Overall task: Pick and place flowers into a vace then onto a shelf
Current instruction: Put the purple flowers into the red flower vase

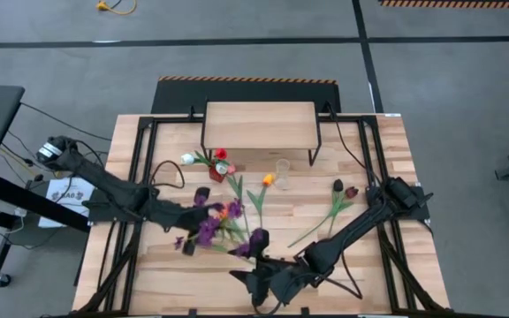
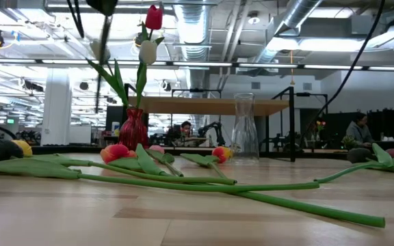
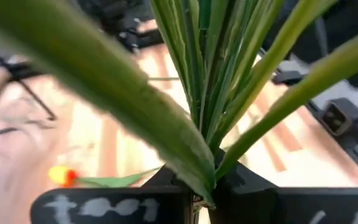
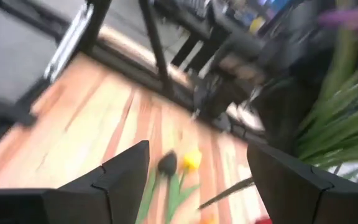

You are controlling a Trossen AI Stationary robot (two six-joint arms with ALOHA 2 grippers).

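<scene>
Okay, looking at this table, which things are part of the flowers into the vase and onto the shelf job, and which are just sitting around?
Part of the job:
- bunch of stems, clamped in the shut left gripper
- loose tulips on the table
- clear glass vase, empty
- red vase holding tulips
- shelf
- open right gripper, holding nothing

Just lying about:
- cables beside the table

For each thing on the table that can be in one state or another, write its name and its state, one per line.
Left gripper: shut on a bunch of flowers.
Right gripper: open, empty.
Red vase: upright, holding tulips.
Clear vase: upright, empty.
Shelf: bare.
Loose tulips: lying flat.
</scene>
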